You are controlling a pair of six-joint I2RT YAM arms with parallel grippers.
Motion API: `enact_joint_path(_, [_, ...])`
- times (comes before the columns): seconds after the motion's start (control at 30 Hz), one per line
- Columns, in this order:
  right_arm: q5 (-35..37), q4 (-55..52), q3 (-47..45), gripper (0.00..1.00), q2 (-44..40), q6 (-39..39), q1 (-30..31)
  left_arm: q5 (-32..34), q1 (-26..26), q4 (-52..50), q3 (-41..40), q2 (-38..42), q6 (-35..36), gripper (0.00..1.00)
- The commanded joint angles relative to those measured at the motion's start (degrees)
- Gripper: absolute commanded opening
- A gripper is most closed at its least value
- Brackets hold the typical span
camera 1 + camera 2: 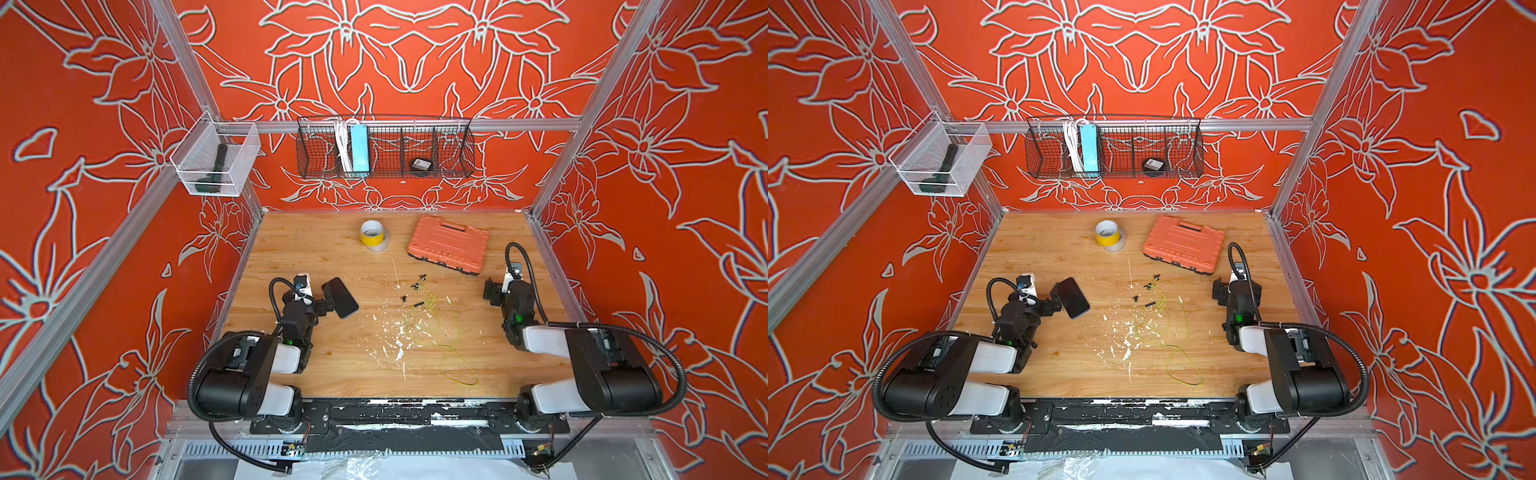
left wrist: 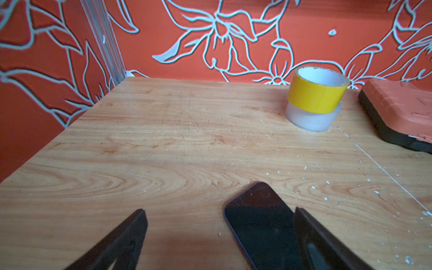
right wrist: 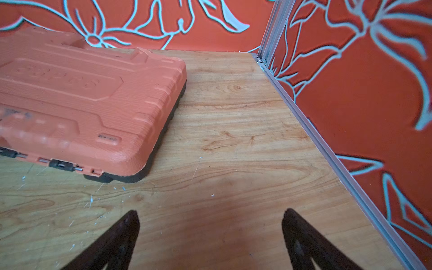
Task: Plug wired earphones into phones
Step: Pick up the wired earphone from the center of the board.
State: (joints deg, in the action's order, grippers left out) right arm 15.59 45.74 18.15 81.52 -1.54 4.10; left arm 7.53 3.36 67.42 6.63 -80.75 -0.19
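Bearing the phone (image 1: 340,297), a flecked wooden table (image 1: 332,374) sits between orange floral walls (image 1: 415,50).

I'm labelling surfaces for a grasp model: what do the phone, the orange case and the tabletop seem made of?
Phone: apparently glass front, glossy, with reflections and fine scratches. Orange case: moulded plastic, matte, grainy, ribbed. Tabletop: wood-grain, maybe laminate, satin, scuffed with white flecks.

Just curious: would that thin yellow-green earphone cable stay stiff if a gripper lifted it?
Probably not: the earphones lie in loose loops on the table, so they would likely droop and trail. Being so thin, they look light.
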Motion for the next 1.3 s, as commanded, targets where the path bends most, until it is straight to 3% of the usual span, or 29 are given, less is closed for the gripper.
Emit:
enact_joint_path(0.0, [0.8, 1.4, -0.5, 0.98, -0.7, -0.5, -0.2, -0.5, -0.3, 2.3, 0.1, 0.2, 0.1, 0.98])
enact_joint_path(0.83, [0.8, 0.8, -0.2, 0.98, -1.8, 0.5, 0.2, -0.6, -0.1, 2.0, 0.5, 0.6, 0.4, 0.98])
enact_joint_path(0.9, [1.5, -6.7, 2.1, 0.98, -6.5, 2.1, 1.9, 0.1, 1.4, -8.7, 4.5, 4.9, 1.8, 0.98])
enact_joint_path(0.97, [3.7, -22.7, 6.9, 0.98, -14.9, 0.7, 3.8, 3.9, 3.6, -22.0, 10.1, 10.6, 0.8, 0.98])
enact_joint_path(1.07, [4.0, -36.8, 10.1, 0.98, -25.6, -12.1, 3.7, 3.2, 4.1, -25.3, 9.8, 20.2, -8.0, 0.98])
enact_joint_path(1.13, [7.4, -47.5, 10.6, 0.98, -32.5, -29.5, 3.6, 7.4, 4.0, -31.5, 9.3, 29.0, -27.1, 0.98])
enact_joint_path(1.17, [4.5, -49.2, 10.1, 0.98, -35.9, -29.8, 3.2, 7.1, 3.9, -35.1, 9.0, 32.3, -35.1, 0.98])
enact_joint_path(1.27, [-4.4, -52.0, 10.3, 0.98, -42.7, -28.6, 2.7, 2.8, 3.4, -37.8, 6.5, 41.0, -42.9, 0.98])
